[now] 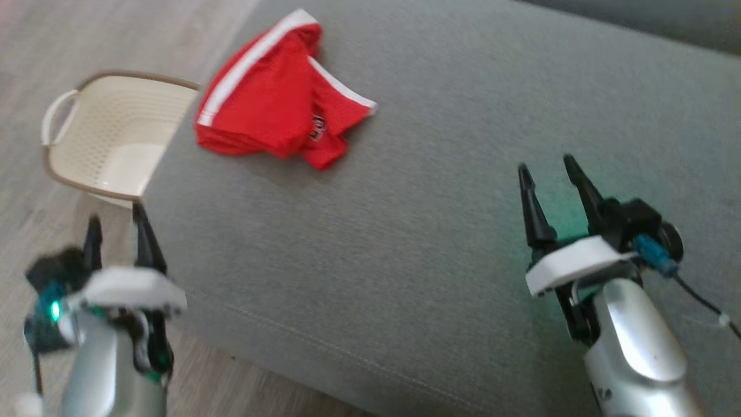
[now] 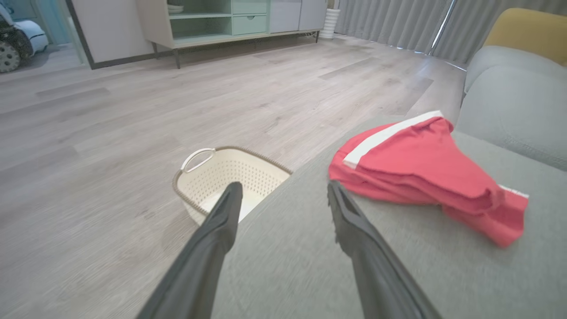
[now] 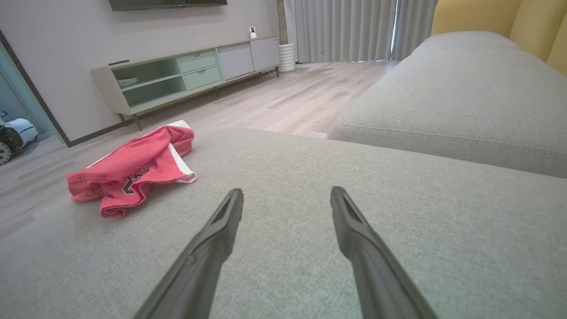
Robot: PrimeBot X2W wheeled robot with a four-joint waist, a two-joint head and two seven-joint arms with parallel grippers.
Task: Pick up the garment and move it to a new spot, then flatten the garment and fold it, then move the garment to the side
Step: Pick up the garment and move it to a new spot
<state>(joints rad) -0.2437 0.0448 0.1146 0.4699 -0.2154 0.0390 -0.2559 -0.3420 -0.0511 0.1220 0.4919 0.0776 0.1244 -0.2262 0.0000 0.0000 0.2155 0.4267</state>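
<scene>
both grippers empty. left gripper (image 1: 116, 217) has its fingers spread wide and hangs over the near-left corner of the sofa cushion (image 1: 405, 231). right gripper (image 1: 546, 164) is equally wide, low over the cushion's right part. the red garment (image 1: 272, 98) lies at the far-left corner of the cushion, well apart from both, just beside the edge above the cream basket (image 1: 116, 127) on the floor. in the left wrist view it shows as stacked layers with a white stripe on top, one loose flap trailing out. my read: it's either a rough fold already parked at the side, or a bunched heap waiting for the first pick; can't tell which. if it's the pick, the left arm is nearer: reach forward, come down on the thick stacked edge, pinch through all layers, and keep it off the cushion edge so it doesn't slide into the basket.
</scene>
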